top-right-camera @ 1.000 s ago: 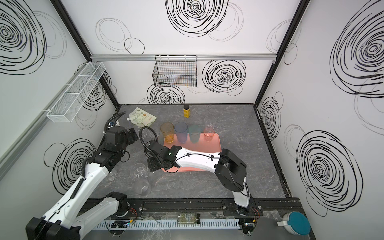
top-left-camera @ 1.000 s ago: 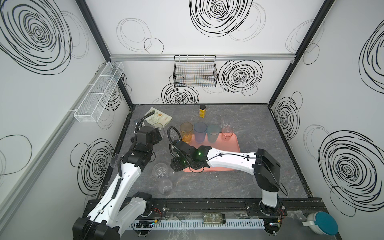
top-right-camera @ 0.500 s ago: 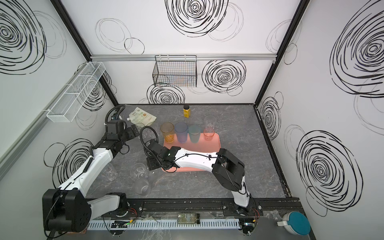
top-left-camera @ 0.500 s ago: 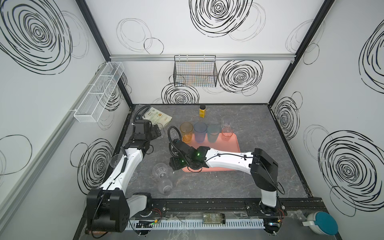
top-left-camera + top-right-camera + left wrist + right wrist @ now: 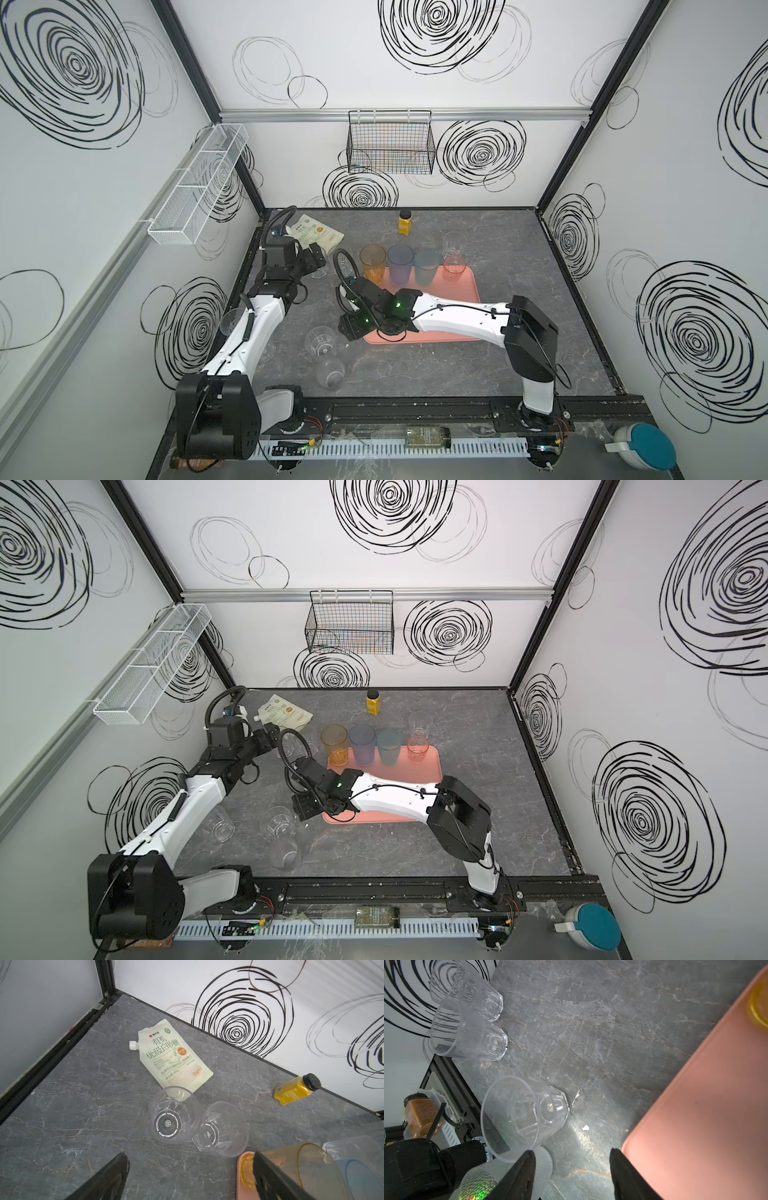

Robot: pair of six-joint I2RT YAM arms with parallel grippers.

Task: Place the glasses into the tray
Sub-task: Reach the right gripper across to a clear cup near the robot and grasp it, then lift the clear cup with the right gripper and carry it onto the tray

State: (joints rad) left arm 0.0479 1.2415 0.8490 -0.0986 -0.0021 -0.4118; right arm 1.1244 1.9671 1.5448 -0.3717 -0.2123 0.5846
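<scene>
While lying mid grey table point(image 5: 519, 257), salmon-pink tray point(image 5: 457, 284), low-rimmed. At its 8 o'clock corner, right gripper point(image 5: 572, 1150), jaws partly apart, gripping nothing. At 10 o'clock, left gripper point(image 5: 190, 1153), jaws spread wide, empty. Inside tray along 12 o'clock rim: orange tumbler point(image 5: 372, 262), blue tumbler point(image 5: 401, 264), teal tumbler point(image 5: 427, 266), pink tumbler point(image 5: 454, 267). On table: two clear glasses point(image 5: 174, 1115) at 10 o'clock, other clear glasses point(image 5: 321, 341) at 7 o'clock

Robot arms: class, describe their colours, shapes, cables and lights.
The left arm and right arm have white rounded link shells with black boxy joints. A black corrugated hose loops at each wrist. Green lights glow on the right wrist. The left gripper and right gripper have black tapered fingers.
</scene>
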